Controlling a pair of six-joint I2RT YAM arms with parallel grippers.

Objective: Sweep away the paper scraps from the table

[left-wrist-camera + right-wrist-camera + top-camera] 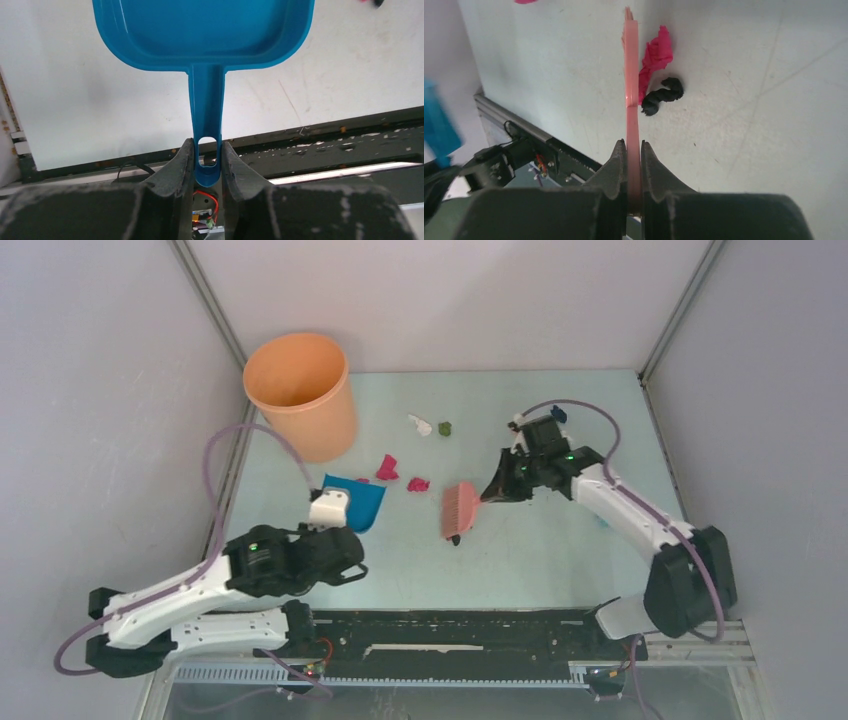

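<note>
On the pale green table (560,560), paper scraps lie scattered: several magenta ones (387,467) (418,483), a white one (420,425), an olive one (445,427), a dark blue one (558,413) and a black one (455,539). My left gripper (335,520) (207,155) is shut on the handle of the blue dustpan (358,502) (205,35). The right gripper (497,490) (633,150) is shut on the pink brush (459,510) (630,90). In the right wrist view, a magenta scrap (655,55) and a black scrap (663,96) lie right beside the brush.
An orange bucket (300,390) stands at the back left, behind the dustpan. Grey walls close in the table on three sides. A black rail (450,635) runs along the near edge between the arm bases.
</note>
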